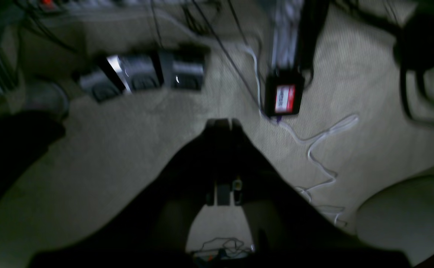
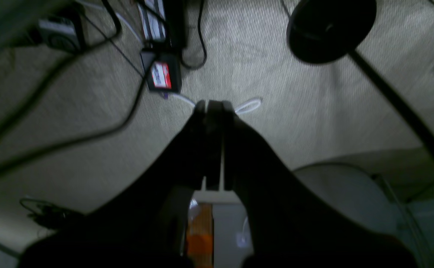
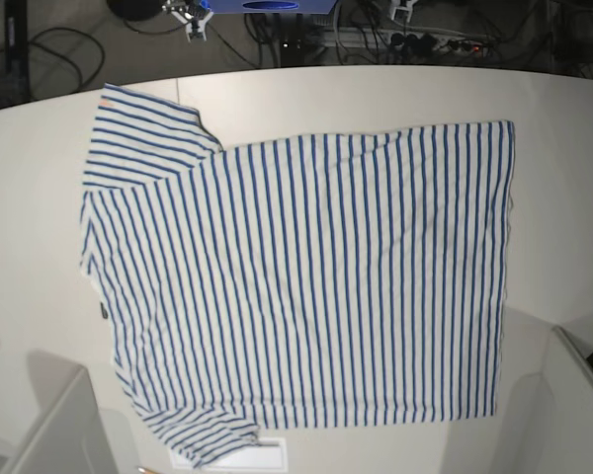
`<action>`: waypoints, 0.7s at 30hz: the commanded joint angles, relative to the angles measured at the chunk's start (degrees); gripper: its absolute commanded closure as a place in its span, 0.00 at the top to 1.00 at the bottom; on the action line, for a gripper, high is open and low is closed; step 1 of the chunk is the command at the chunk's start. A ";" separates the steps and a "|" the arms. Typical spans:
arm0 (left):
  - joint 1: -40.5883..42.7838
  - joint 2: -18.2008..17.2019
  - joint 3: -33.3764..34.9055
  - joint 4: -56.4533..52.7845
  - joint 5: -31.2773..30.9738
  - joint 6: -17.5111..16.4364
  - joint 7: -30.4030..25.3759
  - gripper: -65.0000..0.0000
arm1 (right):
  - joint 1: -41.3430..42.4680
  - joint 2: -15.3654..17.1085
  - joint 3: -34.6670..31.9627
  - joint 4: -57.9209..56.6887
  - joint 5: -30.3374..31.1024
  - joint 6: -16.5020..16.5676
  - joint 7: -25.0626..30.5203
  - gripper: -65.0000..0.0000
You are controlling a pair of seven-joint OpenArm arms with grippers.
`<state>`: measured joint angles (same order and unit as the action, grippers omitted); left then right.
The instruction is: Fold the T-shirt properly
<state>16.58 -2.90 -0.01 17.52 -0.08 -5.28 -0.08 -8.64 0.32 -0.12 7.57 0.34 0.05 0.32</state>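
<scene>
while both arms hang clear of the work surface, the t-shirt (image 3: 296, 281) lies spread flat and unfolded on the pale table (image 3: 40, 178), neck toward the base view's left edge, hem toward its right, one sleeve reaching the far corner and the other the near edge; neither pincer touches it, though both show at that view's top edge. the left gripper (image 1: 224, 121) is seen close up from its wrist camera, its two dark fingers pressed together with nothing between them, pointing down at beige carpet (image 1: 127, 149). just beyond and right of its tips sits a small black box with a red-and-white label (image 1: 284, 97), a white cable (image 1: 321, 149) trailing off it; further left lie three blurred dark-and-silver blocks (image 1: 142, 74). the right gripper (image 2: 215, 106) is likewise pinched together and empty, above the same carpet, with that labelled box just left of its tips and a round black base (image 2: 328, 29) on a stem well to the right.
</scene>
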 commanded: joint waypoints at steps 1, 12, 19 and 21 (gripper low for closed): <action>0.43 0.13 -0.03 0.37 0.12 -0.22 -0.32 0.00 | -0.98 0.25 -0.10 0.65 -0.21 0.34 -0.36 0.00; 0.87 -0.05 -0.03 0.28 0.56 -0.13 -0.67 0.00 | -3.62 0.25 0.25 1.79 -5.66 0.17 0.08 0.00; 4.12 -0.05 0.58 0.02 0.65 5.23 -10.52 0.00 | -4.15 0.25 0.25 1.79 -5.66 0.17 3.60 0.00; 4.65 -0.05 0.49 0.02 0.30 5.32 -11.84 0.00 | -4.32 0.25 0.25 1.79 -5.66 0.17 4.03 0.00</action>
<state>20.67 -3.03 0.47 17.43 0.32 0.01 -11.11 -12.23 0.32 0.03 9.41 -5.37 0.05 4.78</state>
